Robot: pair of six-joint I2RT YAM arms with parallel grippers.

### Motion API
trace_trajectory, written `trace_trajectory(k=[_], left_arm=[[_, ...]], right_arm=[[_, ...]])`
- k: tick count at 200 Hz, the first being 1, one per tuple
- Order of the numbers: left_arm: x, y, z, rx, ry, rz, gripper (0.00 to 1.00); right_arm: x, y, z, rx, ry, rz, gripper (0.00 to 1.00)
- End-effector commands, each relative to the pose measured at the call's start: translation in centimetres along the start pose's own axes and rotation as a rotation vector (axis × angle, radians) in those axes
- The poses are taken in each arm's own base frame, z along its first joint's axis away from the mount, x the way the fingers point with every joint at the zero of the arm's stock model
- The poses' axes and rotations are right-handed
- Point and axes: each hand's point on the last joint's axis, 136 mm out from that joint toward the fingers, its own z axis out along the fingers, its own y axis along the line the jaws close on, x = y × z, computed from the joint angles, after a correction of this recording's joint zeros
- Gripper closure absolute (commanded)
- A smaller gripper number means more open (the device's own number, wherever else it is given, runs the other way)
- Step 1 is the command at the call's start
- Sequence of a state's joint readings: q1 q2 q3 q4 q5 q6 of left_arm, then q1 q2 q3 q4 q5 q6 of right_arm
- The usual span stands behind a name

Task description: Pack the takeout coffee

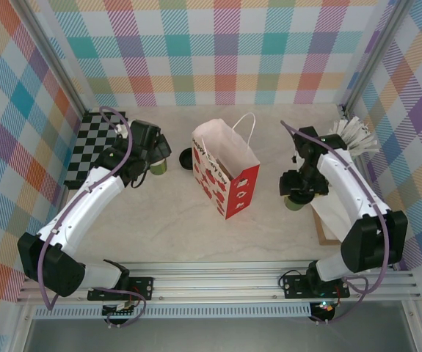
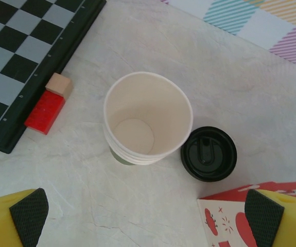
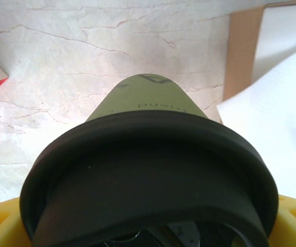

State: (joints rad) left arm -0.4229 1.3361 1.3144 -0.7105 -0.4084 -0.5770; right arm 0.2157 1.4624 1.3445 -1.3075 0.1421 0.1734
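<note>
Takeout coffee (image 1: 294, 201) is sitting in the right gripper (image 1: 299, 188), to the right of the paper bag (image 1: 238, 189) and well apart from it. From my station I am seeing that gripper pinching the cup up near its black lid (image 3: 148, 170). In the right wrist view, yellow gripper body is showing on both sides of the lid and the green band is pointing away toward the desk (image 3: 86, 62). I cannot tell whether the cup's base is touching the desk. A brown-edged board (image 3: 243, 51) is lying just to the cup's right. The left gripper (image 2: 146, 213) is hanging spread wide above a stack of lidless cups (image 2: 148, 121), gripping nothing, its black pads (image 2: 29, 216) showing at the two lower corners of the left wrist view. A loose lid (image 2: 208, 153) is lying flat on the desk just beside the stack, on the side toward the bag. A checkerboard (image 2: 14, 62) is lying on the stack's other side, with a red block (image 2: 45, 110) and a tan block (image 2: 59, 84) sitting end to end at its edge. The bag is standing upright between the two arms with its mouth open and a loop handle (image 1: 247, 126) rising at its far side. A mint cup of white sticks (image 1: 354, 136) is standing at the far right, beyond the right arm.
</note>
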Motion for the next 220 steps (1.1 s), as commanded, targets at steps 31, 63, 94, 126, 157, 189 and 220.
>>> trace_trajectory(k=[31, 63, 94, 126, 157, 189, 220], left_arm=[[-1.6, -5.3, 0.7, 0.191, 0.051, 0.151, 0.00], [-2.6, -7.0, 1.5, 0.221, 0.032, 0.219, 0.00], [-3.1, -8.5, 2.3, 0.245, 0.039, 0.257, 0.00], [-3.5, -8.9, 2.7, 0.241, 0.033, 0.266, 0.00], [-3.8, -9.4, 2.6, 0.257, 0.027, 0.263, 0.00], [-3.8, -9.7, 2.6, 0.272, 0.031, 0.266, 0.00], [-3.5, -10.1, 2.7, 0.287, 0.048, 0.268, 0.00]], right_arm=[[0.8, -1.1, -6.9, 0.046, -0.070, -0.036, 0.37], [0.6, -0.8, -10.2, 0.029, -0.127, -0.042, 0.45], [0.9, 0.5, -12.7, 0.003, -0.143, -0.069, 0.43], [0.4, 2.0, -14.7, -0.013, -0.195, -0.096, 0.43], [0.0, 4.7, -17.6, -0.114, -0.263, -0.134, 0.43], [-0.2, 7.4, -20.1, -0.159, -0.340, -0.201, 0.43], [-0.7, 8.4, -22.5, -0.186, -0.437, -0.217, 0.44]])
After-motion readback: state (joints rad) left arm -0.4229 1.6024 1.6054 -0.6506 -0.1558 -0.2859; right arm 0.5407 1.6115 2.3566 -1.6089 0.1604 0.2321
